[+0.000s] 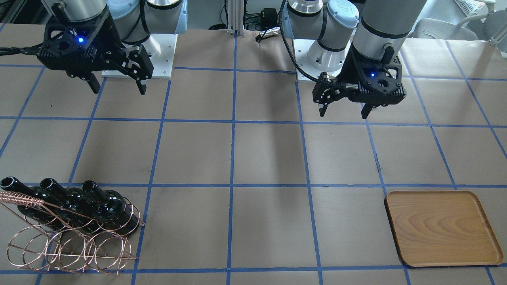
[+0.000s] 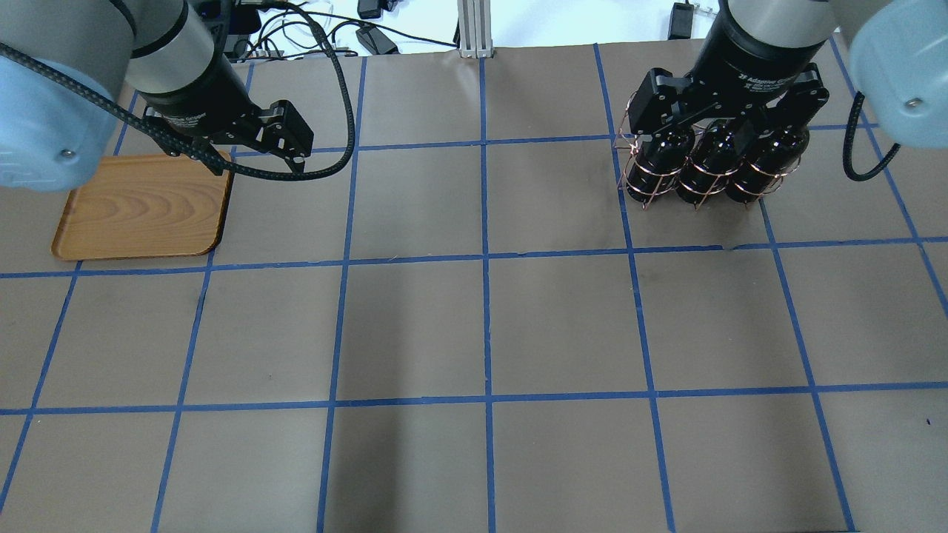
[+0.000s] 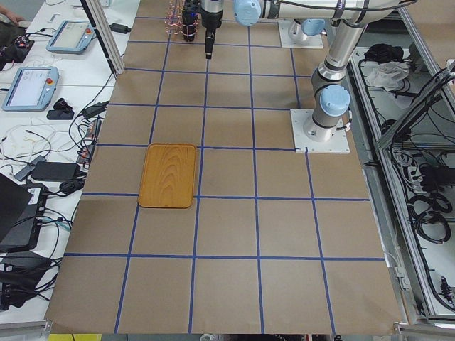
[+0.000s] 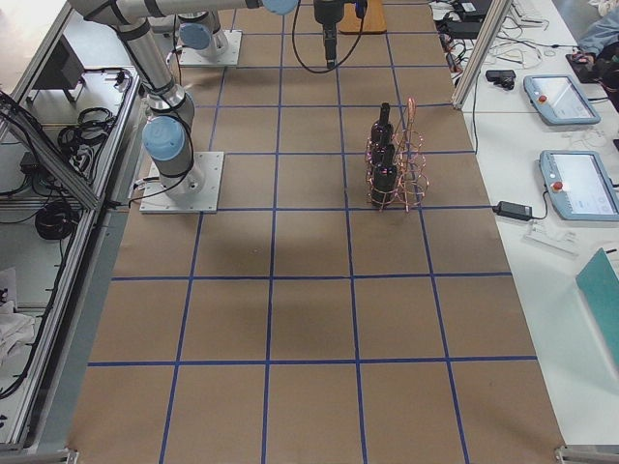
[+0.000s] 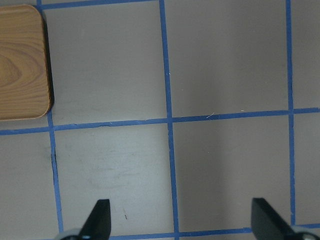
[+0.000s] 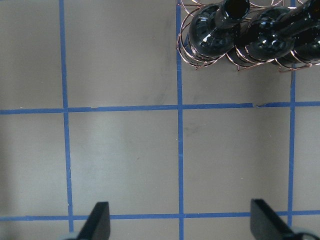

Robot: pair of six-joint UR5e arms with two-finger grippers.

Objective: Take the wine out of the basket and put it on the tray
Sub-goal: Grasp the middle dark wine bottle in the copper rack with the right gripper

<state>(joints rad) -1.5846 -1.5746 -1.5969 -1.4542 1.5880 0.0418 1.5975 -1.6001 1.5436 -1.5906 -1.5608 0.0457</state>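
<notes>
Three dark wine bottles [image 1: 107, 206] stand in the copper basket [image 1: 71, 249] on the tabletop [image 1: 269, 158], far from the wooden tray [image 1: 443, 229]. The left claw [image 1: 344, 113] and right claw [image 1: 119, 89] hang spread wide, holding nothing. Tiny white letters [image 2: 763, 78] above the right claw say "Adaptive".

Brown paper [image 2: 481, 326] lies flat all over, w/ blue tape lines [image 2: 485, 266] in a sq. grid. A tape crossing shows on the paper between the jaws of the left gripper [image 5: 181, 220], and another between those of the right gripper [image 6: 179, 220]. Soft grey shadows fall on the paper. Light is even, no hard glare. An alu. post [image 2: 474, 26] stands at the paper's edge, btw. the two sets of jaws in the overhead view. Past the jaws, operators' side, a white bench [image 3: 43, 114] carries blue-edged pendants [image 3: 28, 87] & loose cables [image 3: 21, 145]. On the opposite side a metal-framed bay [image 3: 419, 177] holds cable bundles. A grey chair [image 1: 443, 29] sits at the back.
</notes>
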